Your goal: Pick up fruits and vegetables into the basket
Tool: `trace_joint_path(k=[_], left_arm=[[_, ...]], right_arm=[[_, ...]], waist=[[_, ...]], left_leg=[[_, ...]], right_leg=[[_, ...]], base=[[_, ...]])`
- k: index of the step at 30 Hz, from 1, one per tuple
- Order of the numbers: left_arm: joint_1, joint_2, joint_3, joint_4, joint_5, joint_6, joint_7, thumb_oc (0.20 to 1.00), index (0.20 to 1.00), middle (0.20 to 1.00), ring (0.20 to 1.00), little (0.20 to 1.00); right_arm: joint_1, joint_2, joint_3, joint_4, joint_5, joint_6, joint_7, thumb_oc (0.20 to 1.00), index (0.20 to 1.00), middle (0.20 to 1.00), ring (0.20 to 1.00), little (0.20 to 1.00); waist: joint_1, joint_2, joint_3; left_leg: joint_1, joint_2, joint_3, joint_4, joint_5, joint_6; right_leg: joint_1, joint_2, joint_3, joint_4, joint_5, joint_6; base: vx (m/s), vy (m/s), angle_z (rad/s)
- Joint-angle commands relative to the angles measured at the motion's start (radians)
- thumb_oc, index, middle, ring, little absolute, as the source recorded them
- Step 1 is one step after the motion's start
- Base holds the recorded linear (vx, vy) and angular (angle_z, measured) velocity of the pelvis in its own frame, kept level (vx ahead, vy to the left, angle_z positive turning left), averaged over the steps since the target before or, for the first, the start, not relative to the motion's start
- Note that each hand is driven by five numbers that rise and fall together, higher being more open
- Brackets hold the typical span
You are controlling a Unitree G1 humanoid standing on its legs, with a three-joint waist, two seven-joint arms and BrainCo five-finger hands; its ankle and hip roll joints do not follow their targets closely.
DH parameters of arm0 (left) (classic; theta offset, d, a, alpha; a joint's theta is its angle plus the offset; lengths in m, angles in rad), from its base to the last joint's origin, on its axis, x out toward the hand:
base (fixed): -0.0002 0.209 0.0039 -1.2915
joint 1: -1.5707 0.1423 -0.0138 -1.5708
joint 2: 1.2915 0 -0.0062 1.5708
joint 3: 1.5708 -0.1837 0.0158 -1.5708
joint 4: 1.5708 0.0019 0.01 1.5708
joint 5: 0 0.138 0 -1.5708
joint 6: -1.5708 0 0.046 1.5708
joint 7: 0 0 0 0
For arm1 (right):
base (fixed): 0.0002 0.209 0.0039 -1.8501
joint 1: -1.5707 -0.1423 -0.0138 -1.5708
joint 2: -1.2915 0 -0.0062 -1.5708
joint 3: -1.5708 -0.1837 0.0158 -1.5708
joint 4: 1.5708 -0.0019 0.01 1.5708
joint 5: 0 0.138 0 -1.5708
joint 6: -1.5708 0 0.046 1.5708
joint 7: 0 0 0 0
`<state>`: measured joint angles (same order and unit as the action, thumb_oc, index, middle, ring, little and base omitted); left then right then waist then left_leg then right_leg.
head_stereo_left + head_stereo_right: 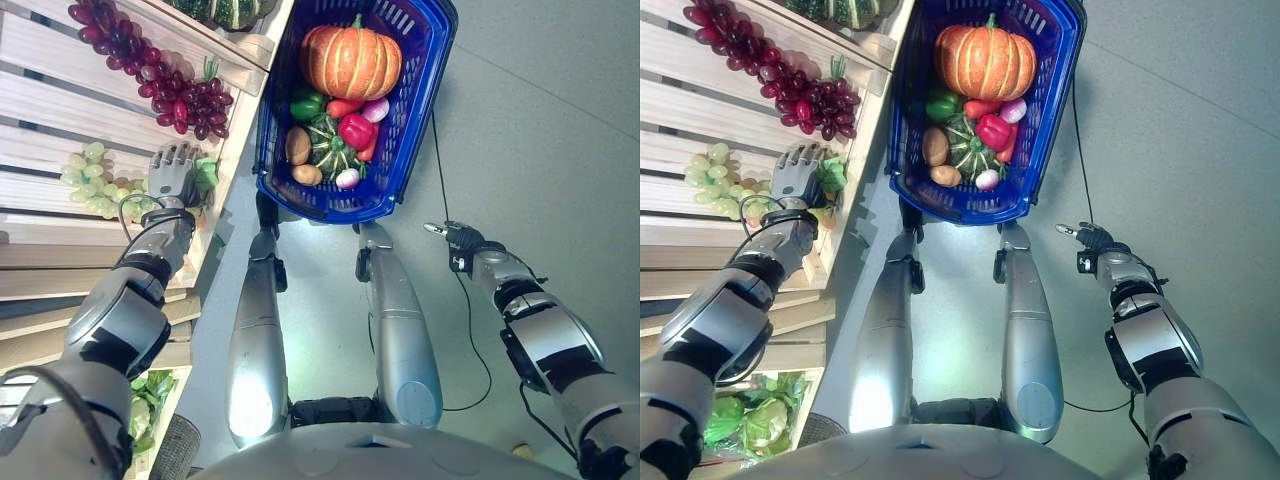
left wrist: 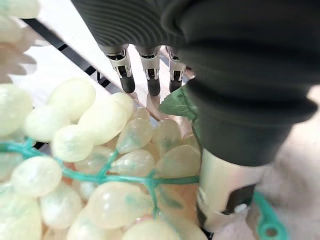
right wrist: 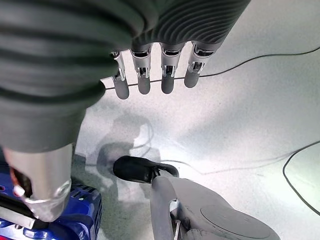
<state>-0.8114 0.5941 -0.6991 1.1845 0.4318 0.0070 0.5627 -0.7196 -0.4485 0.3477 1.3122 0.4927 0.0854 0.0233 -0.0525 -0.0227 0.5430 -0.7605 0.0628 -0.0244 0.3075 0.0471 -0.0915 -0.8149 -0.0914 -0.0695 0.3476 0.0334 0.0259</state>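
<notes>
My left hand [image 1: 172, 170] is down on the bunch of green grapes [image 2: 95, 165] on the slatted wooden shelf [image 1: 60, 110], fingers [image 2: 123, 75] straight and thumb alongside the fruit — touching it, but I can't see anything curled round a stem or grape. A bunch of dark red grapes [image 1: 160, 75] lies further up the same shelf. Just beside the shelf, on the grey floor [image 1: 540, 130], sits the blue basket [image 1: 410, 120], already holding an orange pumpkin [image 1: 350, 60], peppers and other vegetables. My right hand [image 3: 150, 80] hangs over the floor well apart from the basket — fingers straight, holding nothing.
</notes>
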Motion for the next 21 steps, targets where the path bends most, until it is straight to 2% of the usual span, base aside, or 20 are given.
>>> trace_joint_path(k=[1, 14, 21], left_arm=[[0.096, 0.002, 0.083, -0.034, -0.030, 0.004, 0.010, 1.000, 1.000, 1.000, 1.000, 1.000], [0.198, 0.008, 0.045, -0.136, 0.011, 0.077, -0.053, 1.000, 1.000, 1.000, 1.000, 1.000], [0.204, 0.021, 0.015, -0.126, 0.120, 0.134, -0.070, 1.000, 1.000, 1.000, 1.000, 1.000]], right_arm=[[0.095, -0.037, -0.026, -0.007, 0.029, -0.012, -0.018, 1.000, 1.000, 1.000, 1.000, 1.000], [0.111, -0.060, -0.055, -0.006, 0.019, -0.016, -0.010, 1.000, 1.000, 1.000, 1.000, 1.000], [0.112, -0.067, -0.059, -0.004, 0.007, -0.013, -0.002, 1.000, 1.000, 1.000, 1.000, 1.000]], waist=[[0.032, 0.049, -0.023], [0.051, 0.079, -0.023], [0.048, 0.082, -0.023]], left_leg=[[-0.013, -0.094, 0.005, -0.014, -0.003, 0.044], [-0.001, -0.097, 0.006, -0.016, -0.004, 0.049], [-0.004, -0.093, 0.012, -0.007, -0.007, 0.050]], right_leg=[[0.052, 0.065, -0.034, -0.005, -0.055, 0.005], [0.072, 0.053, -0.053, -0.002, -0.065, 0.004], [0.070, 0.052, -0.055, 0.007, -0.068, 0.004]], base=[[0.00, 0.000, 0.00], [0.00, -0.001, 0.01], [0.00, 0.000, 0.00]])
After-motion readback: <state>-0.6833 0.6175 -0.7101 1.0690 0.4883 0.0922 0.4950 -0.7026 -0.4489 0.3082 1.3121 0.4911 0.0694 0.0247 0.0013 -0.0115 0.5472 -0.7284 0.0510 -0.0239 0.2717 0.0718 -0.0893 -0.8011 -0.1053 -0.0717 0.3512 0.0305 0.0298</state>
